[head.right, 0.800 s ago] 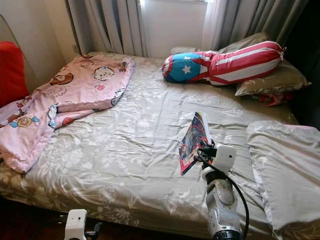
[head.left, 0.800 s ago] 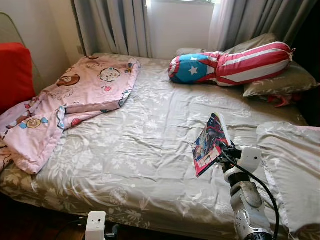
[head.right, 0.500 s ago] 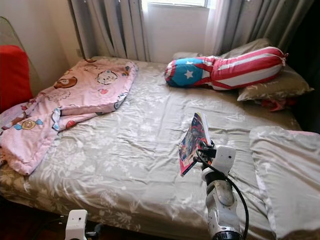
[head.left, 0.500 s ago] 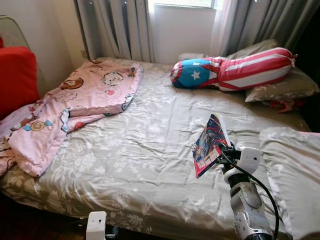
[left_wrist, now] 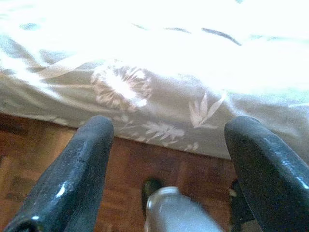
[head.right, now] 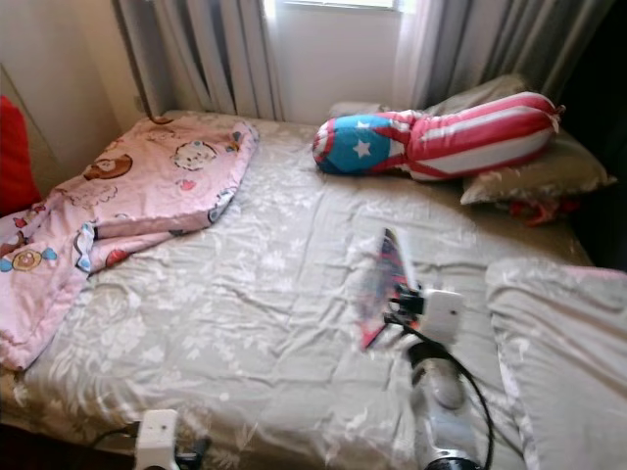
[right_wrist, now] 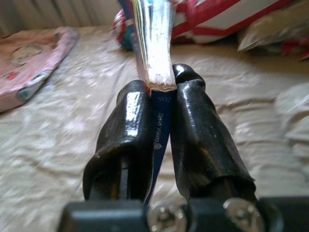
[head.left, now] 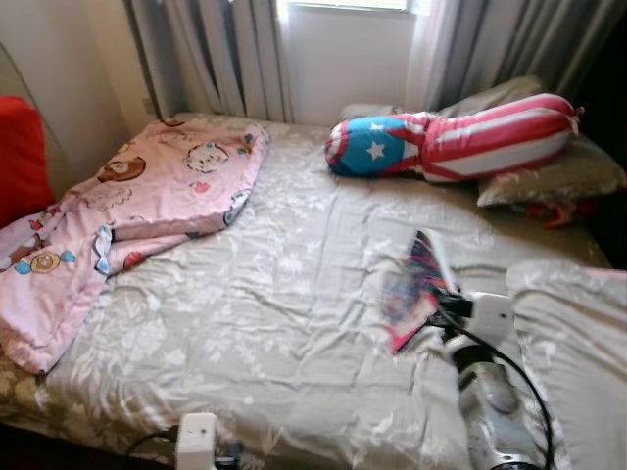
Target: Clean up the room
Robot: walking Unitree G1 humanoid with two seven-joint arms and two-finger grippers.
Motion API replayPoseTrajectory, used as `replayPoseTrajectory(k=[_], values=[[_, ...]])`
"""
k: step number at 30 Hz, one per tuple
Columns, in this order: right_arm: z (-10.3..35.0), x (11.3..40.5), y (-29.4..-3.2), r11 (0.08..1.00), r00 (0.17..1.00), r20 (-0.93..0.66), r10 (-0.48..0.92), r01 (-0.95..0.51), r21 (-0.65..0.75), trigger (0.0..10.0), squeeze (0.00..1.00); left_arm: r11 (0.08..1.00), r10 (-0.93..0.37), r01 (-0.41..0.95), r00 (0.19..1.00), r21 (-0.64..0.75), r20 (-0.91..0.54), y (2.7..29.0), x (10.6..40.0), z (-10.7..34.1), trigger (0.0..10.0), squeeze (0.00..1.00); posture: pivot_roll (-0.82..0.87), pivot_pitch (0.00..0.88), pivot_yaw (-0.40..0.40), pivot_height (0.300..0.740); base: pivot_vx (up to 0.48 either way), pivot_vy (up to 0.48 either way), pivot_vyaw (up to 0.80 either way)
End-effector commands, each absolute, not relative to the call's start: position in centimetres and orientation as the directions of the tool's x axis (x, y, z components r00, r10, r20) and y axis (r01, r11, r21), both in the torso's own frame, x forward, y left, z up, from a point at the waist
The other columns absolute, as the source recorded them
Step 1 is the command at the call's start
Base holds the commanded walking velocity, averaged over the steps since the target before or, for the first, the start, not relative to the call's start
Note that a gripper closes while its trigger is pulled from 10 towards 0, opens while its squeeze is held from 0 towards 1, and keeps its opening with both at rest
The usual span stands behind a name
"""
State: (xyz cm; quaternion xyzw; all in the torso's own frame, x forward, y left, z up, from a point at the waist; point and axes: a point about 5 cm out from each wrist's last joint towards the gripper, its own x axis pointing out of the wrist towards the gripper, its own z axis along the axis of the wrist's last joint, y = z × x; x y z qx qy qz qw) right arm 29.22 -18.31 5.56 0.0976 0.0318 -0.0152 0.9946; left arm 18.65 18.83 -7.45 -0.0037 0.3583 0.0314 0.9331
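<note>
Our right tool (right_wrist: 161,116) is clenched on the book (head.left: 416,284), its long axis upright above the bed (head.left: 284,294); left tool (left_wrist: 169,159) hangs released.

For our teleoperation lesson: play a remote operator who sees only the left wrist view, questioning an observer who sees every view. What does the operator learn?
Operator: I see open black fingers, a bedsheet edge and wooden floor. Is the other arm busy?
Observer: Yes. The right end effector is shut on a thin colourful book, held on edge above the bed.
Operator: What else lies on the bed?
Observer: A pink cartoon blanket is rumpled on the robot's left side.
Operator: Anything at the head end?
Observer: A long stars-and-stripes bolster lies there by the curtains, resting against grey pillows.
</note>
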Motion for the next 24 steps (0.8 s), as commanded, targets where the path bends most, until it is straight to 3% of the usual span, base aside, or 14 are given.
replayPoseTrajectory(k=[1, 11, 17, 24], values=[[6.9, 30.0, -17.0, 0.978, 1.000, -0.003, 0.014, -0.013, 0.206, 10.0, 0.00, 0.997, 0.076, -0.067, 0.731, 0.040, -0.678, 19.8, 18.3, -7.5, 10.0, 0.00, 0.03, 0.000, -0.054, 0.740, 0.296, 0.000, 0.00], [6.8, 30.0, -16.9, 0.978, 1.000, -0.007, 0.014, -0.012, 0.207, 10.0, 0.00, 0.997, 0.076, -0.073, 0.764, 0.032, -0.641, 19.8, 19.1, -7.0, 10.0, 0.00, 0.03, 0.000, -0.052, 0.740, 0.027, 0.000, 0.00], [6.8, 29.9, -16.8, 0.978, 1.000, -0.006, 0.016, -0.014, 0.209, 10.0, 0.00, 0.996, 0.075, -0.089, 0.838, 0.001, -0.541, 19.8, 21.2, -5.4, 10.0, 0.00, 0.02, 0.000, -0.046, 0.740, 0.000, 0.000, 0.00], [6.6, 29.7, -16.8, 0.978, 1.000, -0.005, 0.018, -0.016, 0.208, 10.0, 0.00, 0.990, 0.129, -0.138, 0.965, -0.023, -0.230, 20.2, 24.7, -0.9, 10.0, 0.00, 0.01, 0.000, -0.037, 0.740, 0.000, 0.000, 0.00]])
